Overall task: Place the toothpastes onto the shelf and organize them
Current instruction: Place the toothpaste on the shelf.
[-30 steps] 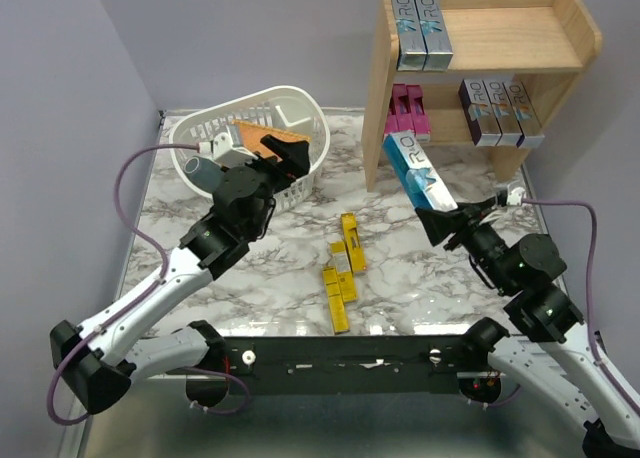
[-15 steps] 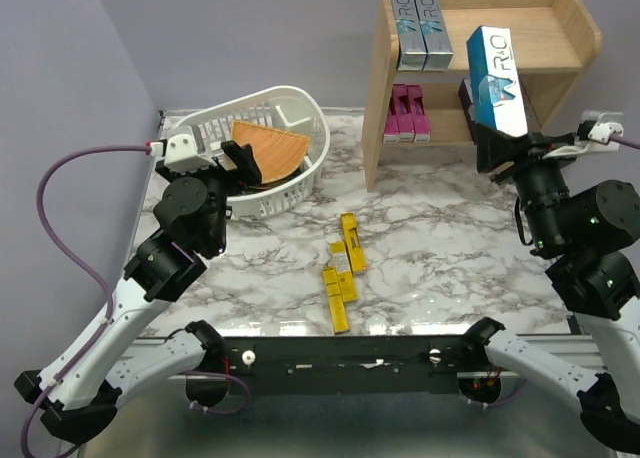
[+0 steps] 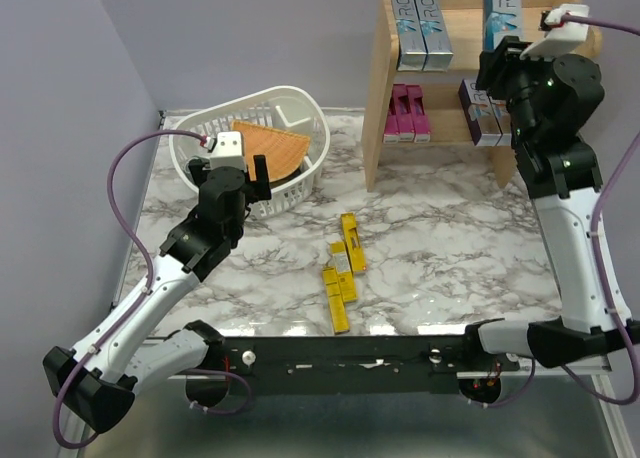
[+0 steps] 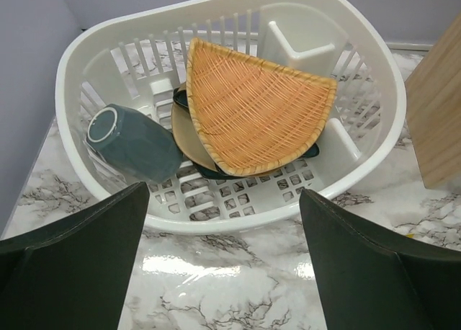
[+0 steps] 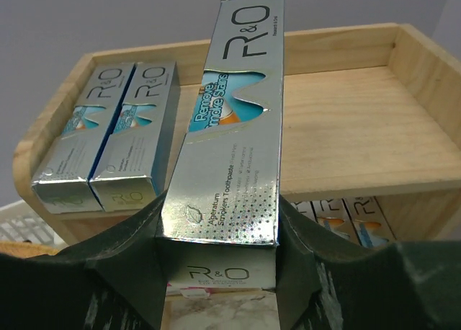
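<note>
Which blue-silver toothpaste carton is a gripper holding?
The glossy blue-silver carton clamped in the right gripper, by the wooden shelf's top tier; the other two sit together at that tier's left.

Robot lab bench: plain grey walls (image 3: 60, 58), marble-print tabletop (image 3: 430, 248).

Blue-silver toothpaste (image 3: 499, 10) at the shelf (image 3: 380, 128)

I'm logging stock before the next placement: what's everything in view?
light wooden two-tier shelf: one, far right
blue-silver toothpaste cartons: three; two on top tier, one held
magenta toothpaste cartons: a few, lower tier left
purple-silver toothpaste cartons: partly hidden, lower tier right
yellow toothpaste cartons: several, marble table centre
white slotted plastic basket: one, far left
orange woven wedge: one, in basket
blue-grey cup: one, in basket
left claw: black, open, facing basket
right claw: black, shut on held carton
</note>
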Action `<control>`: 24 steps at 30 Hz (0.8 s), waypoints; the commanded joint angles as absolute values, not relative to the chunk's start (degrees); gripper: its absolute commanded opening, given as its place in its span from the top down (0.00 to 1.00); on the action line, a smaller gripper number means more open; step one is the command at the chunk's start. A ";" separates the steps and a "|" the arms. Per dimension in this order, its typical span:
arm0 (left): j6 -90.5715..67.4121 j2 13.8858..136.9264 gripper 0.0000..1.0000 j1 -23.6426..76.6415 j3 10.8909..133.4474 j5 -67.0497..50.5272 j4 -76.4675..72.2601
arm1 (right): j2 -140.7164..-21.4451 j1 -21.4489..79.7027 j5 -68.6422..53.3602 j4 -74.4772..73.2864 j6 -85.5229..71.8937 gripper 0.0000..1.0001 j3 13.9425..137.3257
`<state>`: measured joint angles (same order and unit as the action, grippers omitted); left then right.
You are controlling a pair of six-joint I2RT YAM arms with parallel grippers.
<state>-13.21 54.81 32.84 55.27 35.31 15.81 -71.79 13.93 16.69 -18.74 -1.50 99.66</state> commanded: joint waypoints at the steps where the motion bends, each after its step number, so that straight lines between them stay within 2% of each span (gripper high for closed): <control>1: -10.90 53.44 0.01 32.52 54.93 35.68 13.71 | -78.47 8.71 1.95 -20.48 -2.72 0.57 104.76; 4: -10.72 53.35 0.01 32.43 54.58 35.33 13.45 | -80.76 7.82 -1.56 -20.74 -3.43 0.56 105.99; 13: -10.72 53.79 0.01 32.34 54.58 34.98 13.54 | -85.87 7.21 -5.36 -22.85 -4.57 0.46 108.55; 17: -10.64 53.79 0.01 32.34 54.58 34.89 13.54 | -86.13 7.29 -5.63 -22.32 -5.36 0.34 108.46; 24: -10.63 53.88 0.01 32.26 54.49 34.45 13.45 | -83.68 7.29 -3.34 -21.45 -5.27 0.19 106.70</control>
